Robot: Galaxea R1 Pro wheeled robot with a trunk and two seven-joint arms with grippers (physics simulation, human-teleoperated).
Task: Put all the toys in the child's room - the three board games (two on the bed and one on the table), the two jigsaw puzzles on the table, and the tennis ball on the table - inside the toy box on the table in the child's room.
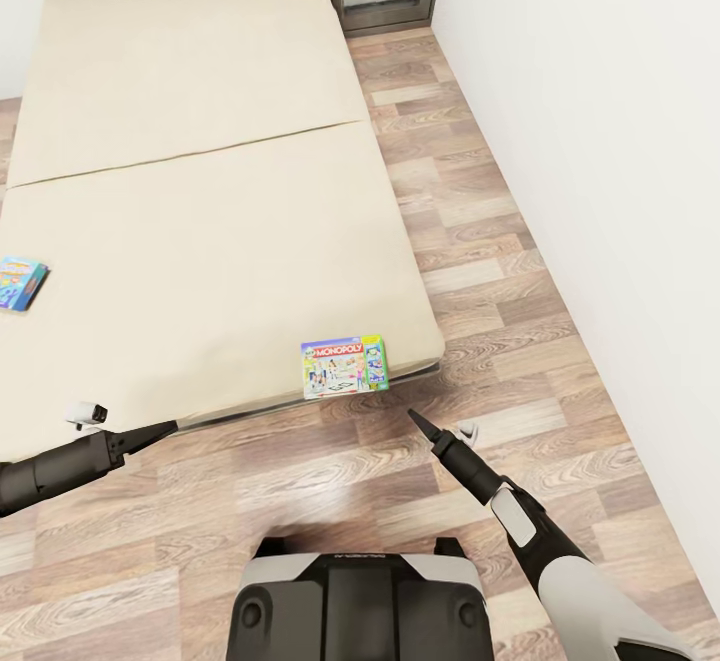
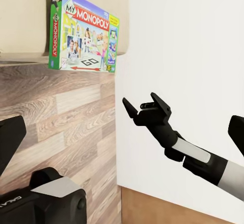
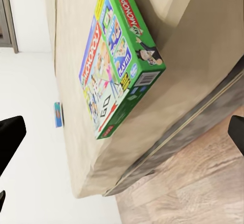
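My head camera looks steeply down over the bed [image 1: 200,191] and plank floor [image 1: 480,241]. My right wrist camera sits close to the Monopoly box [image 3: 119,56] (tilted view); my left sees it from farther, sharing that bed corner.

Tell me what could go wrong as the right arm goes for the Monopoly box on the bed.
The Monopoly box lies flat at the mattress's near edge, so the open right claw, approaching from the floor side, could nudge it off the bed. It does offer an overhanging edge to pinch. The small blue game sits far toward the robot's left, likely beyond this reach.
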